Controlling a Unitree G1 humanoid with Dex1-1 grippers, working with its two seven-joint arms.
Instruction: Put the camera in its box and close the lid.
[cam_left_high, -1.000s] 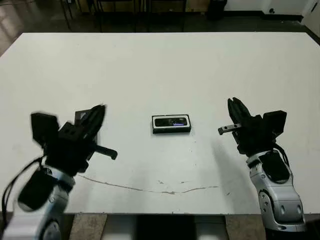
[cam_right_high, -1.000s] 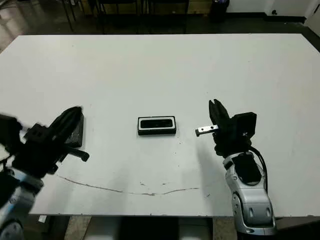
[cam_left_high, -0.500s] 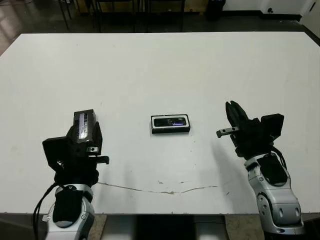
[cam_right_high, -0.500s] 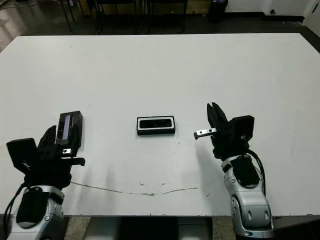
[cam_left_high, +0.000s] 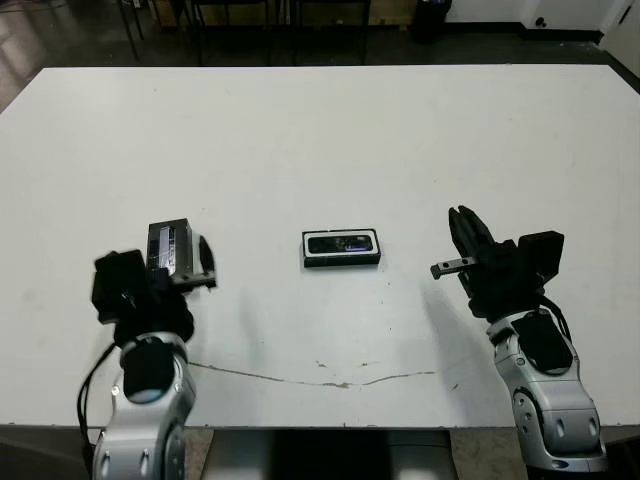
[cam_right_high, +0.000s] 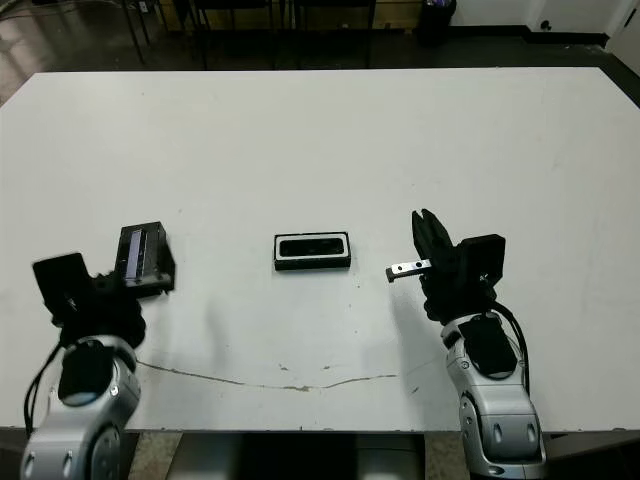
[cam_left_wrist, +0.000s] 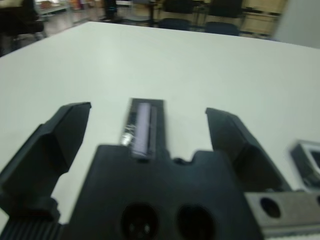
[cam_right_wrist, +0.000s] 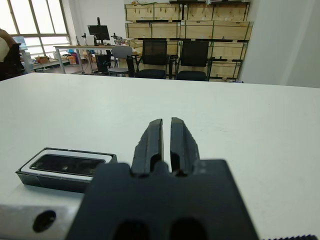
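Note:
The camera, a slim black bar, lies inside the white-lined box at the table's middle. The box with the camera also shows in the right wrist view. The black lid with its pale bluish strip lies flat at the left, apart from the box. My left gripper is open, with its near end of the lid between the spread fingers and no contact visible. Right of the box, my right gripper is shut on nothing, a hand's width away.
A thin dark scratch runs along the white table near its front edge. Dark chairs and stacked crates stand beyond the far edge.
My left gripper has drawn back off the lid, dropped low, then come forward with its fingers astride the lid's near end. The right arm has barely shifted.

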